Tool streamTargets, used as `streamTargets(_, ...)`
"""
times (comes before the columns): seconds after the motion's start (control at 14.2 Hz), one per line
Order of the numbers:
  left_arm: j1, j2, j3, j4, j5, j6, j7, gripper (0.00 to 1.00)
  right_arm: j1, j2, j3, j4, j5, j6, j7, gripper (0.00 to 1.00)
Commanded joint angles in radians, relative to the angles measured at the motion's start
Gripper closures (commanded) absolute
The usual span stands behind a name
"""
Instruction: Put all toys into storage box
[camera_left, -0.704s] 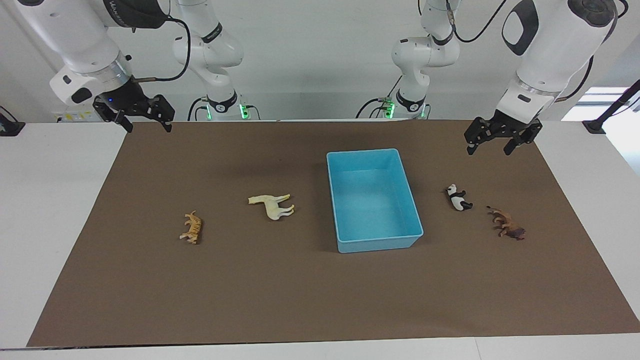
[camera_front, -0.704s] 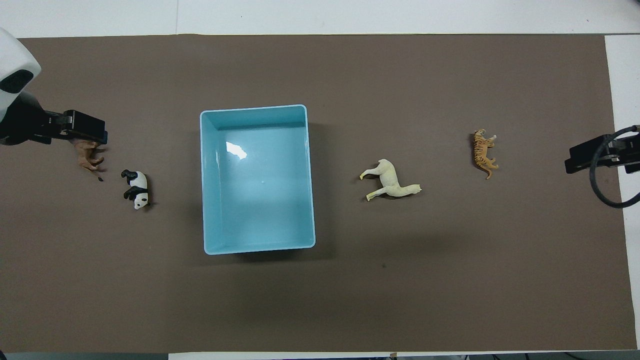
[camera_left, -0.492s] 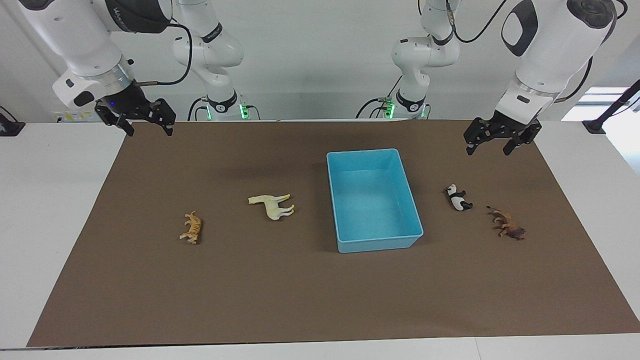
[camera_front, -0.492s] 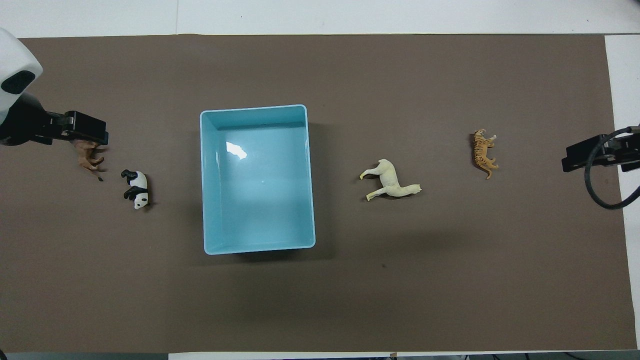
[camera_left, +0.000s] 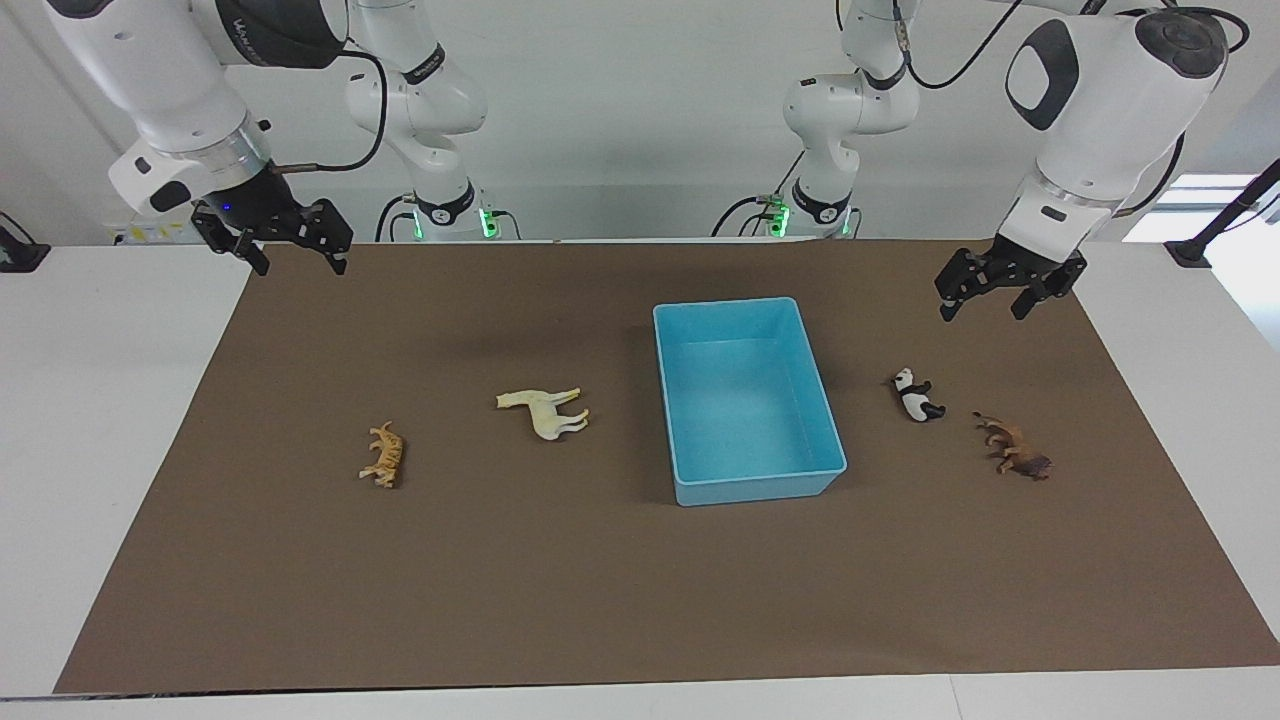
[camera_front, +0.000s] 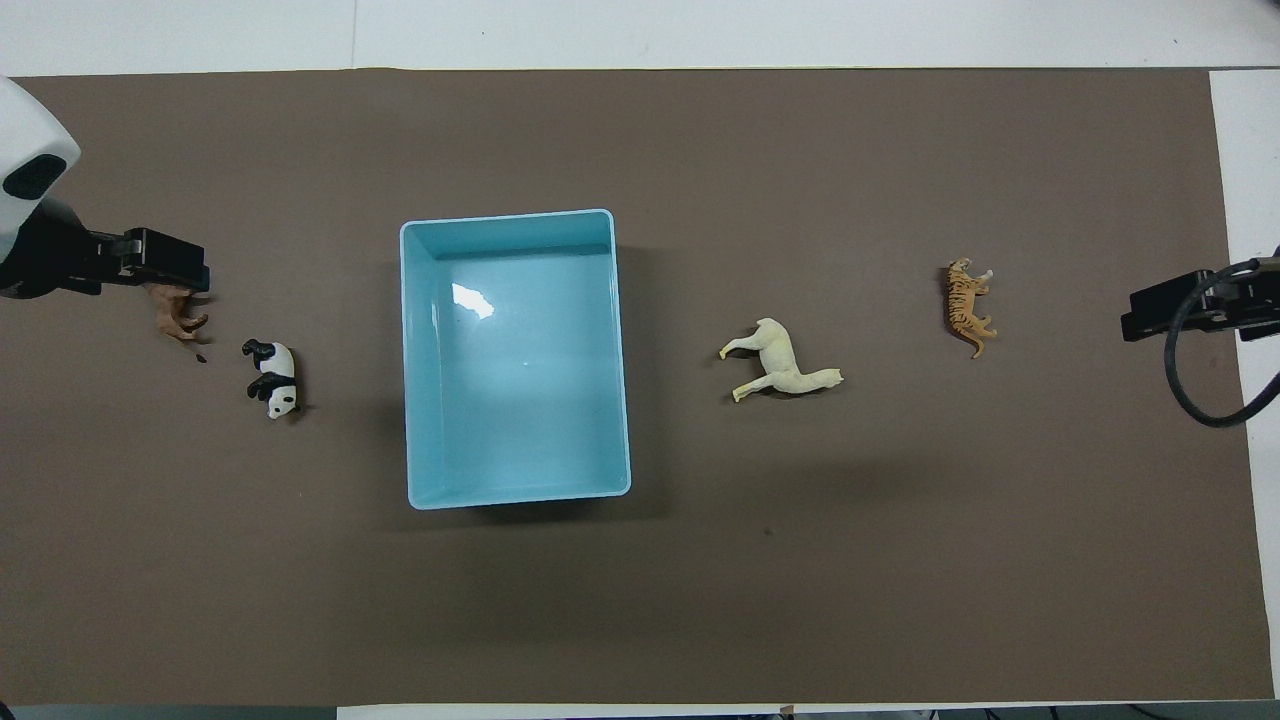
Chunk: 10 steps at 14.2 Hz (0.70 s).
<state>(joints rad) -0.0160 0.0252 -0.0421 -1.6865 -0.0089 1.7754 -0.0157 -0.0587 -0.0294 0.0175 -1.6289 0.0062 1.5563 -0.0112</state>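
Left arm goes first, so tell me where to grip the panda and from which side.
Grip the panda across its trunk, coming straight down. It lies on its side on the mat, legs out sideways, so the trunk is probably the firmest part. Nothing touches it; the lion and box lie apart. The left gripper is open, up in the air.

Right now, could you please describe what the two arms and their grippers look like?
Both arms have glossy white rounded shells with dark panels and black cables looping alongside. The left gripper and right gripper are black two-finger units below silver wrist rings; green lights glow at both bases.
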Motion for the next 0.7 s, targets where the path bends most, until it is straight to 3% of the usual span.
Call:
streamTargets(0.0,0.046,-0.105,0.001,-0.218,-0.003,0.192,-0.004,0.0,-0.013,-0.001,0.012,-0.054,-0.006,0.12,-0.021,0.0)
streamTargets(0.28,0.094,-0.07,0.001,-0.333,-0.003,0.312,-0.113,0.0,0.063,0.126,0.015,-0.052,0.003,0.301,0.0,0.0)
streamTargets(0.49,0.108,-0.065,0.001,-0.502,-0.003,0.543,-0.129,0.0,0.152,0.222,0.018,-0.051,0.011,0.448,0.007,0.0)
streamTargets(0.63,0.108,-0.038,-0.001,-0.583,-0.003,0.623,-0.129,0.0,0.201,0.278,0.018,-0.048,0.011,0.533,0.043,0.0)
